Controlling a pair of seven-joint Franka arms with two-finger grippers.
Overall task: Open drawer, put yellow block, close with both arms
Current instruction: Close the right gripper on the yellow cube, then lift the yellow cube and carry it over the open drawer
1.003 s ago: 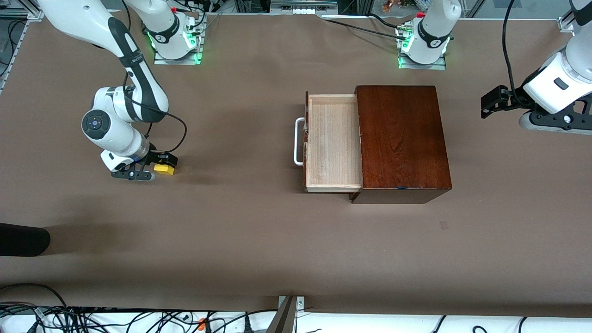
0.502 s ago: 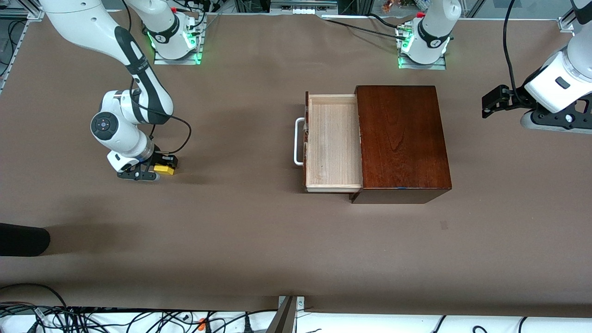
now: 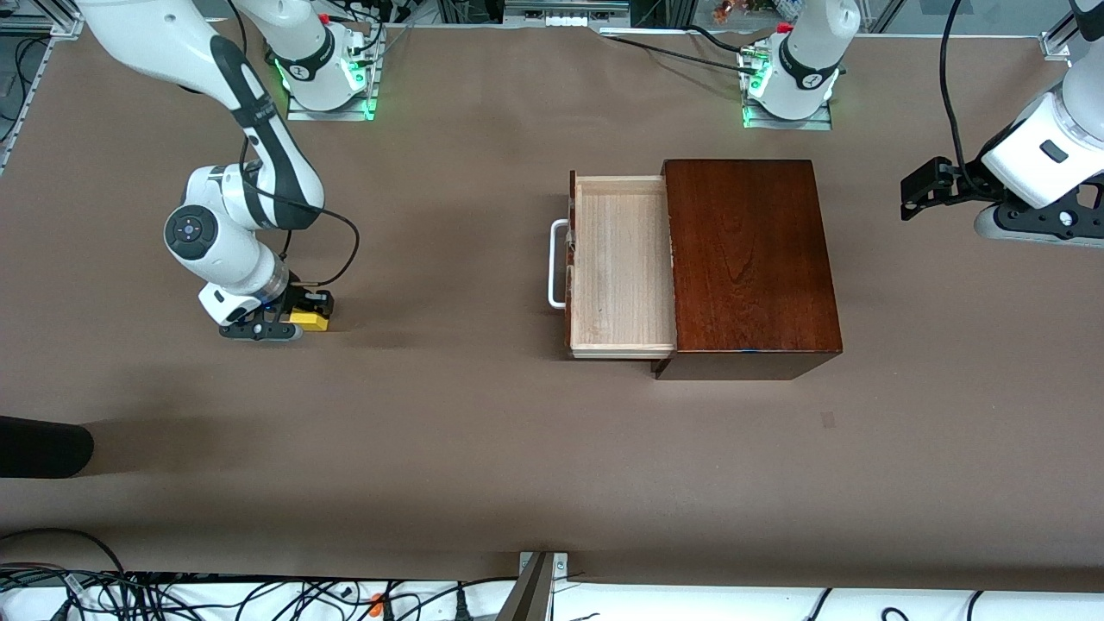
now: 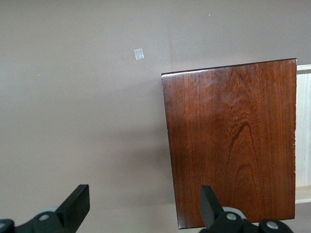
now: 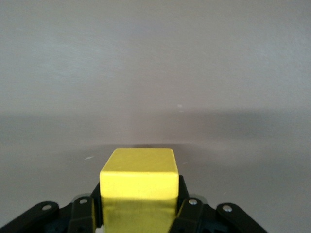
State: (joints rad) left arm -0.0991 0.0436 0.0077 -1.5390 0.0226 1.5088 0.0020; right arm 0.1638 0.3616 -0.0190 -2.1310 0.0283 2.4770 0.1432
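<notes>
right gripper (image 3: 297, 321) is clamped on the small bright yellow block (image 3: 309, 320), low over bare brown table (image 3: 448, 431) toward the right arm's end, well apart from the pulled-out pale wood drawer (image 3: 621, 267) of the glossy mahogany box (image 3: 750, 259). left gripper (image 4: 143, 204) waits spread wide, holding nothing, past the box.

Table (image 3: 483, 448) covered in matte brown sheet, wide, evenly lit; soft shadows. Small pale tape square (image 4: 139, 54) on the sheet toward the left arm's end. Along the edge nearest the front camera: white strip with tangled black cables (image 3: 129, 595) and a grey metal bracket (image 3: 536, 586). Dark rounded object (image 3: 39, 447) juts in at the right arm's end. Aluminium frame rails (image 3: 552, 10) and more cables (image 3: 673, 47) along the edge where the bases stand.
</notes>
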